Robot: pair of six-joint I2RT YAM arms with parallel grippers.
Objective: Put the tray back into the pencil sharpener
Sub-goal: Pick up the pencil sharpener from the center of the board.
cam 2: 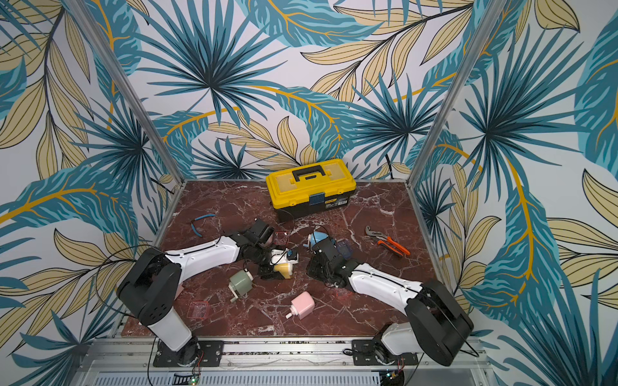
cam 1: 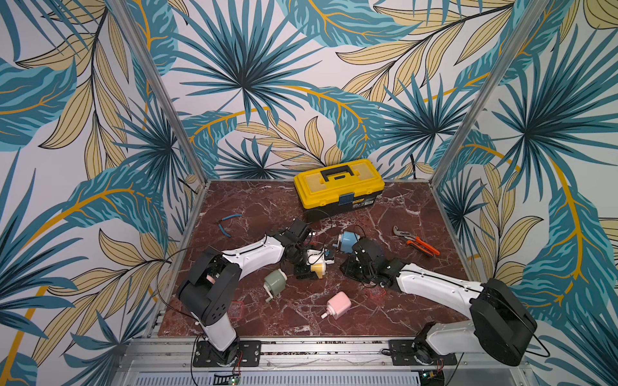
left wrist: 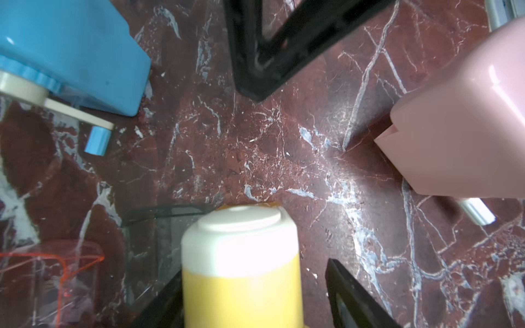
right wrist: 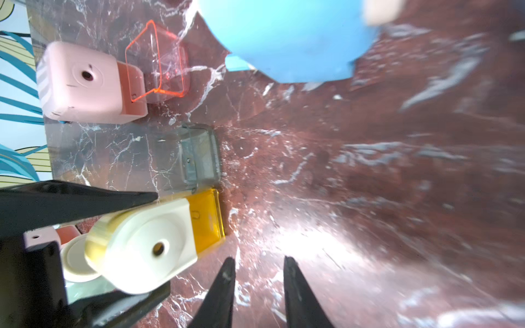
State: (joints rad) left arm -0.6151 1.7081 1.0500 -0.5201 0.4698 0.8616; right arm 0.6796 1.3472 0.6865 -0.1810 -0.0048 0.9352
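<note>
Two grippers, both parted: the left gripper (left wrist: 252,272) loosely straddles the yellow sharpener (right wrist: 142,244), and the right gripper (right wrist: 260,264) hangs empty just right of it. The tray (right wrist: 208,221) looks seated in its right side, facing that gripper.

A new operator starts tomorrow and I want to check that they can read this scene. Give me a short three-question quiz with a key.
1. True or false: the right gripper holds a tray.
2. What colour is the sharpener between the left gripper's fingers? A blue, B yellow, C pink.
3. Fill in: the amber tray sits ____ that sharpener.
Key: 1 false, its jaws stand apart with nothing between them. 2 B. 3 inside.
</note>
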